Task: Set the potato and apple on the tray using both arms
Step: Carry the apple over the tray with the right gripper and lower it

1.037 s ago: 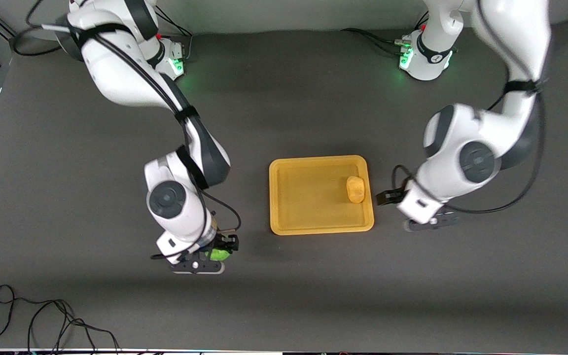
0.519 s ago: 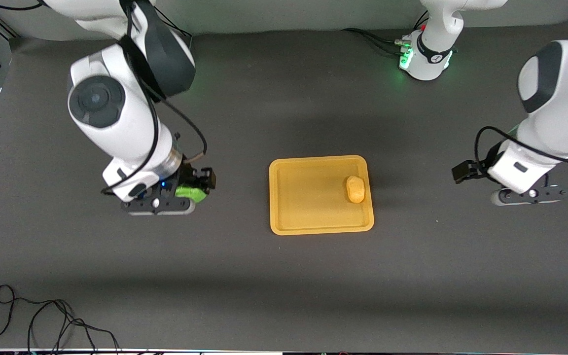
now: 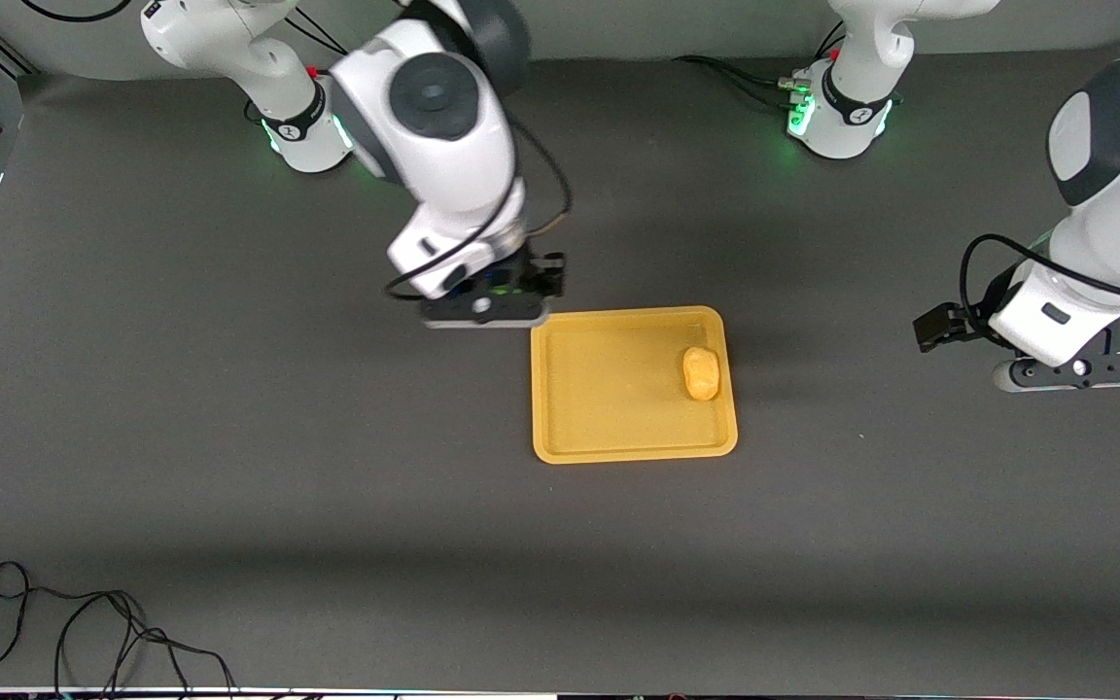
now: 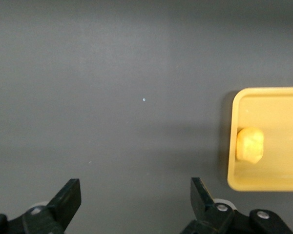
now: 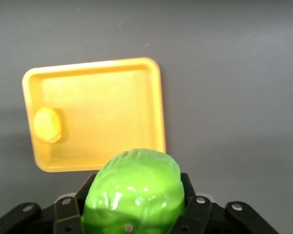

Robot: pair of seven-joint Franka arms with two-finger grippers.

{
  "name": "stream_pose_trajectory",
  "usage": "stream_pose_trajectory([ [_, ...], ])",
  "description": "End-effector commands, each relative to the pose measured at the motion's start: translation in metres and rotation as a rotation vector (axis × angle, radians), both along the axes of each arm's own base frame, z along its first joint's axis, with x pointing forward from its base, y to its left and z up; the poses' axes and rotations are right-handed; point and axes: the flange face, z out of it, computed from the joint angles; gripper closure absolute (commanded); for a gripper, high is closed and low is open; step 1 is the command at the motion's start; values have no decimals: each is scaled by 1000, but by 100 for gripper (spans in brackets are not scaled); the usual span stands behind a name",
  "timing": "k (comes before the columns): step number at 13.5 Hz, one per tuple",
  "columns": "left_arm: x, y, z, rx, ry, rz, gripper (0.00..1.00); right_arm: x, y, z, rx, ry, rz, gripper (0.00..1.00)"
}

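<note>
Yellow-orange tray [image 3: 618, 428] is lying mid-table, with the potato [image 3: 702, 373] resting in it toward the left arm's end. Right end effector [image 5: 136, 214] is gripping the apple [image 5: 134, 192] above the table beside the tray. Left end effector [image 4: 136, 204] is hanging wide open, waiting toward the left arm's table edge.

My right gripper [image 3: 511, 292], fingers clamped on the apple [image 5: 133, 190], hangs over bare tabletop [image 3: 229, 408] just beside the tray [image 3: 618, 447] corner. Only the potato [image 3: 702, 373] lies in the tray, at its left-arm end, so most of the floor is open. My left gripper [image 4: 136, 200] waits with fingers spread well apart from the tray.
</note>
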Motion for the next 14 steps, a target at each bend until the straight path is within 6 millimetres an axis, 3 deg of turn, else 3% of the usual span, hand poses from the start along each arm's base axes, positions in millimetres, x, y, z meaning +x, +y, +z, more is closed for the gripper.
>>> stream_pose_trajectory([
  [1, -10, 43, 29, -5, 28, -51, 0, -16, 58, -14, 2, -42, -66, 47],
  [4, -4, 43, 54, -6, -10, -79, 0, -45, 114, -58, -7, -76, -91, 47],
  [6, -3, 37, 62, 5, -19, -94, 0, -46, 130, -109, -28, -102, -85, 47],
  [11, 4, 34, 61, 1, 4, -154, 0, -27, 140, -236, -44, -176, -44, 47],
  [14, -2, 43, 68, -3, 47, -181, 0, -13, 131, -277, -37, -205, -39, 47],
])
